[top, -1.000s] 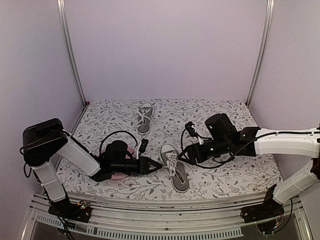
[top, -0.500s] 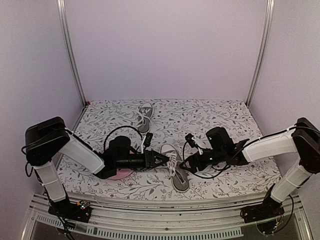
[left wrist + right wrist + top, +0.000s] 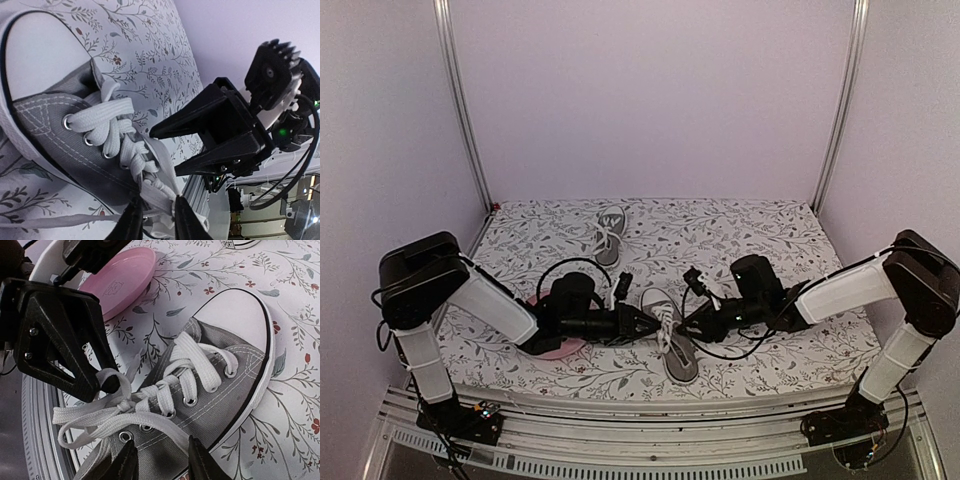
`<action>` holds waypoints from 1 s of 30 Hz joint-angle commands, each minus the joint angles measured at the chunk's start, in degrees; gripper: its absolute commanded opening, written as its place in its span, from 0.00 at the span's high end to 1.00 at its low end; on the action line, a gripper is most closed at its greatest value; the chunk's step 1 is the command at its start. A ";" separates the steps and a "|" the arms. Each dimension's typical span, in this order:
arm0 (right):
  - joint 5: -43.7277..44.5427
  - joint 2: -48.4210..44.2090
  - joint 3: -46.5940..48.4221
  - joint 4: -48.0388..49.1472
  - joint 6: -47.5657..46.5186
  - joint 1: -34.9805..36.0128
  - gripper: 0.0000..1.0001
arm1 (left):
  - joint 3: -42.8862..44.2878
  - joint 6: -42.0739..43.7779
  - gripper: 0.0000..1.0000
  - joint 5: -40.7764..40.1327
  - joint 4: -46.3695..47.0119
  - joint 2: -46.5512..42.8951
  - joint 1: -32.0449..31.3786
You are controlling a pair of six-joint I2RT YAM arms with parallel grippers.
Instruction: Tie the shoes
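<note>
Back wall (image 3: 650,100): plain pale lilac, evenly lit. Left wall (image 3: 380,120) and right wall (image 3: 910,110): same finish. Two aluminium posts, far left (image 3: 460,110) and far right (image 3: 840,100) corners. Table under white cloth (image 3: 770,225) with grey leaf-and-flower print. Metal rail (image 3: 650,425) along near edge.

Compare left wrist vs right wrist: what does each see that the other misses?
Left wrist only: the right arm's wrist, behind the open right fingers. Right wrist only: the plate and a sliver of the far shoe at the top edge. Both: the near shoe, its laces, the left fingers at a lace loop, the right fingers, the cloth.
</note>
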 commanded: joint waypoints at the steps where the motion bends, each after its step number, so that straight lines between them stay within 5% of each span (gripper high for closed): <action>1: -3.52 0.86 -0.70 2.53 -1.02 -0.30 0.69 | 1.43 -0.32 0.84 1.14 -0.54 1.29 -0.94; 7: -3.79 0.71 -0.84 2.50 -1.68 -0.29 0.86 | 1.24 -0.58 1.00 0.96 0.45 0.74 -0.95; 10: -1.49 0.94 -0.96 2.42 -2.11 -0.31 0.89 | 0.99 -0.48 1.00 0.81 0.35 0.49 -0.61; 23: 1.92 1.61 -1.05 3.28 -6.53 -0.27 0.53 | 2.29 4.44 1.00 3.43 -6.95 -1.70 2.95; 30: -3.68 4.28 1.26 3.75 -8.46 -0.19 0.60 | 3.13 6.02 1.00 4.73 -9.24 -1.46 4.32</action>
